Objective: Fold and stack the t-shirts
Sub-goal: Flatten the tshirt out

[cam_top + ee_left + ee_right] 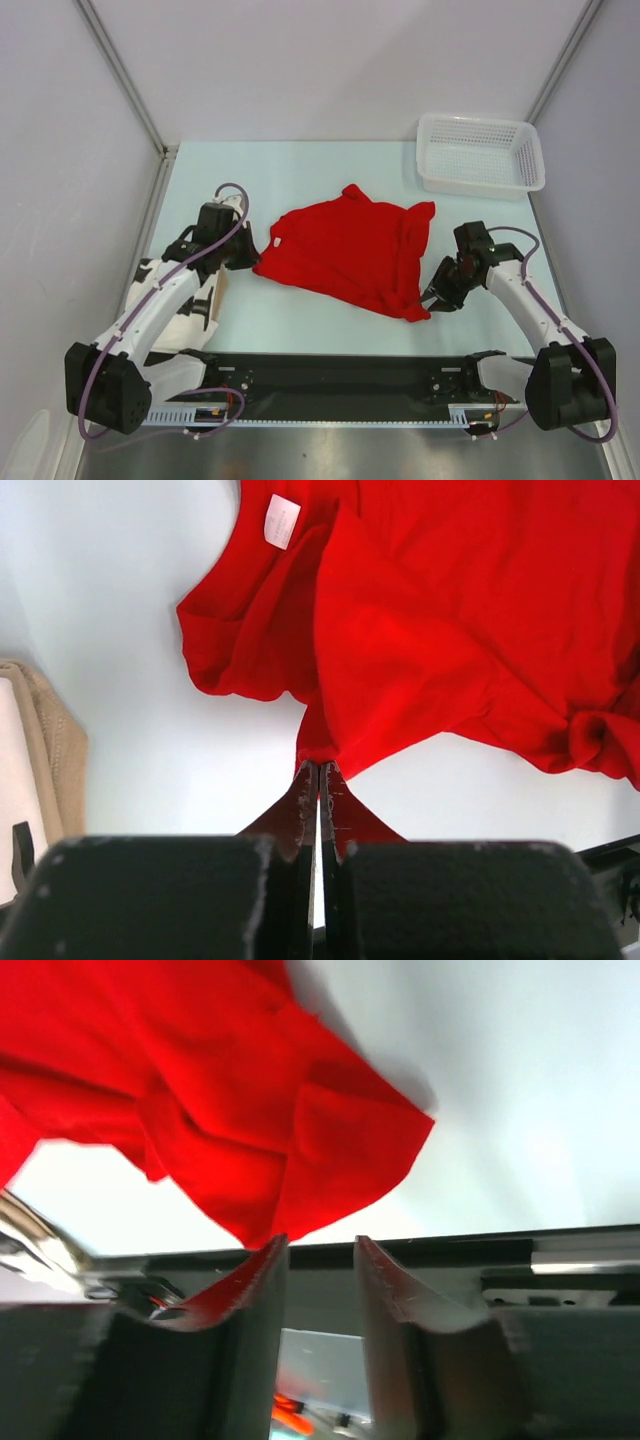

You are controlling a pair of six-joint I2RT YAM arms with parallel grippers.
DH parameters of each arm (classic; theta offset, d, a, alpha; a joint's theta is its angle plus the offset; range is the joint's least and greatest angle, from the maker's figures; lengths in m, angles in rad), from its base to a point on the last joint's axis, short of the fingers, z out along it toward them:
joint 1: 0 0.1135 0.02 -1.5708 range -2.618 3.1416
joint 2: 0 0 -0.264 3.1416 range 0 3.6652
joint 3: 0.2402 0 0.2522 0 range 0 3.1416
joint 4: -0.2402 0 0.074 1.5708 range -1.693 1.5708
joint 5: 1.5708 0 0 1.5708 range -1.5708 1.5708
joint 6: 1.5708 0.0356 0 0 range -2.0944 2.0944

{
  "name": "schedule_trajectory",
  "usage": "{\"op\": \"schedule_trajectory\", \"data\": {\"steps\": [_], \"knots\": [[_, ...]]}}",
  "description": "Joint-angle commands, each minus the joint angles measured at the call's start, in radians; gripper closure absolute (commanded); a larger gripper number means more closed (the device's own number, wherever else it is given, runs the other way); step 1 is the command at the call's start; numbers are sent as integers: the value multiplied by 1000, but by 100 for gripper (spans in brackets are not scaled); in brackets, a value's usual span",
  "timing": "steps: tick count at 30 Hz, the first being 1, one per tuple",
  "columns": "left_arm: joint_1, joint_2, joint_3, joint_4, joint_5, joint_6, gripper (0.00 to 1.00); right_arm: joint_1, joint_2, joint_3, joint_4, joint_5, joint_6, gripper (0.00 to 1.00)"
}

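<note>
Pale blue-white counter (300, 170) carries everything, and bare surface shows beyond both sets of fingers. Between the two arms lies the plain bright red short-sleeved cloth t-shirt (345, 250), flat on the counter but rumpled, with part of its body folded over itself. It reaches from the left fingers (243, 255) across to the right fingers (437, 297).

Well beyond the right fingers, at the far corner, stands a white plastic mesh basket (480, 152). It is upright and apart from the shirt.

To the outer side of the left fingers, under the left arm, lies a beige and white cloth item (55, 750). It does not touch the shirt.

In the left wrist view the left fingers are pressed together, and a corner of the shirt's edge narrows down into their tips, pinched there.

In the right wrist view the right fingers stand a little apart with nothing between them. The drooping lower corner of the shirt just meets one fingertip (268, 1260) and is not gripped.

Ahead of the left fingers, near the far side of the shirt, a small white label (281, 521) shows at the neck.
</note>
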Motion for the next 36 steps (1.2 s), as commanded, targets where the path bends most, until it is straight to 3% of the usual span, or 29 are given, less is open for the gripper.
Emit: {"op": "schedule_trajectory", "data": {"steps": [1,2,5,11,17,33,36], "knots": [[3,13,49,25,23,-18,99,-29,29,50,34,33,58,58],[3,16,51,28,28,-20,100,-27,46,54,42,35,80,52],[3,24,51,40,36,-24,100,-30,125,59,80,9,104,49],[3,27,49,42,30,-18,100,-23,242,74,116,13,157,64],[3,15,43,40,26,-15,100,-1,306,93,123,9,168,61],[3,-10,38,25,23,-6,100,0,271,-10,120,44,176,62],[3,-7,40,29,26,-6,100,-3,270,-27,134,39,176,68]]}}
